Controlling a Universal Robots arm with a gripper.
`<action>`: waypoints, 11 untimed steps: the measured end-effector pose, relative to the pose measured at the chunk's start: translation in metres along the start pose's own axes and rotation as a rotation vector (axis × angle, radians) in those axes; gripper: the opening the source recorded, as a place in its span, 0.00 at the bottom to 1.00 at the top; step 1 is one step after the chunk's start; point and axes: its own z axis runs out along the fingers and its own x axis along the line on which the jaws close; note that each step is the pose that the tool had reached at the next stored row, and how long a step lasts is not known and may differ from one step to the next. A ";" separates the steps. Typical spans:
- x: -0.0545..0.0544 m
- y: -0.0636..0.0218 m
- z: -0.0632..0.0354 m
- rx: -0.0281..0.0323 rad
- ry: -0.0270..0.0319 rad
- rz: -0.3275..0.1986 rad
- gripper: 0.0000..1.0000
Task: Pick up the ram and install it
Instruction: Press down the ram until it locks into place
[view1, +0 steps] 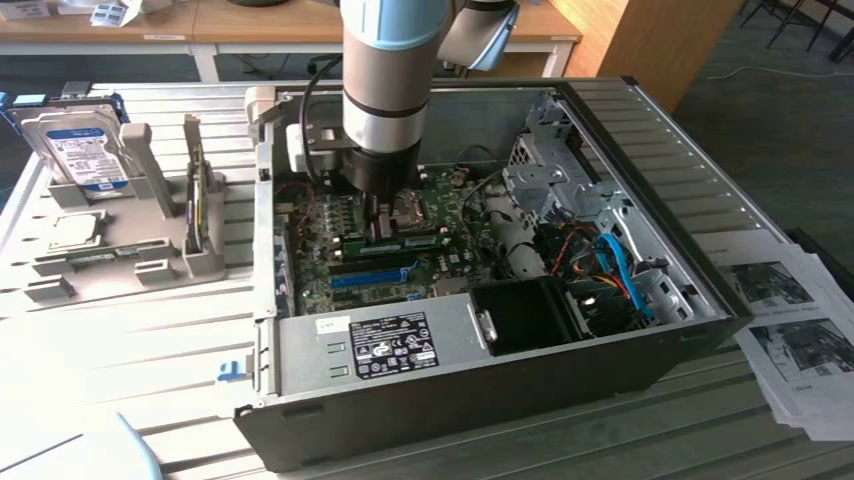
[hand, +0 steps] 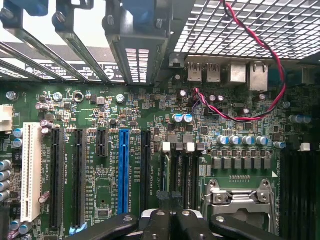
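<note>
1. One arm reached down into the open computer case (view1: 641, 130), which lay on its side near the middle of the surface (view1: 134, 340).
2. Its tool (view1: 387, 222) sat low over the green motherboard (view1: 320, 270), clenched; in the wrist view the tool (hand: 172, 220) showed its black fingers (hand: 155, 225) drawn together.
3. Whether they pinched the ram could not be told; a green stick (view1: 400, 243) lay just beneath the tool on the motherboard.
4. Also inside the case were a blue slot (view1: 367, 279), a black fan shroud (view1: 534, 315), blue cables (view1: 627, 270) and the power supply (view1: 380, 340).
5. Toward the surface's far corner, on the exterior view's left, a hard drive (view1: 83, 150) stood in a grey holder (view1: 127, 245).
6. Printed sheets (view1: 787, 320) lay beside the case, on the exterior view's right.
</note>
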 end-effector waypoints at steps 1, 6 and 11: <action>0.000 0.0000 0.0002 0.0000 0.0000 0.000 0.09; 0.000 0.0000 0.0008 0.0001 0.0000 0.000 0.09; 0.000 0.0002 0.0010 0.0001 -0.0001 0.000 0.09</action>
